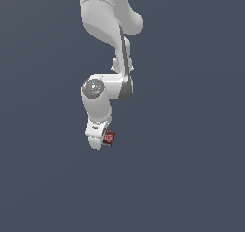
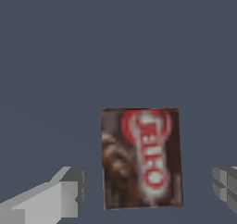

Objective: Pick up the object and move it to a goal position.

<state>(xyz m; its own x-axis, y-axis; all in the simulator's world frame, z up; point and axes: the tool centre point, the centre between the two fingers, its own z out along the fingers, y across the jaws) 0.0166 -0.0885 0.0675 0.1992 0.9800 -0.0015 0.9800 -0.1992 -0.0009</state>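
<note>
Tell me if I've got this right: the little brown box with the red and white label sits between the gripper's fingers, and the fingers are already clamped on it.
Not quite. The box does sit between the gripper fingers, but the wrist view shows clear gaps on both sides, so the jaws are open, not clamped.

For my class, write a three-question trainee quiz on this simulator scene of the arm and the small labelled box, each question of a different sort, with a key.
1. True or false: in the wrist view, the gripper has its fingers pressed against the box.
2. Multiple choice: the box's label is (A) blue and yellow, (B) red and white, (C) green and black.
3. Short answer: in the exterior view, on which side of the gripper's tip does the box show?

Key
1. False: the fingers stand apart from the box, with a gap on each side.
2. B
3. The exterior view's right.
</note>
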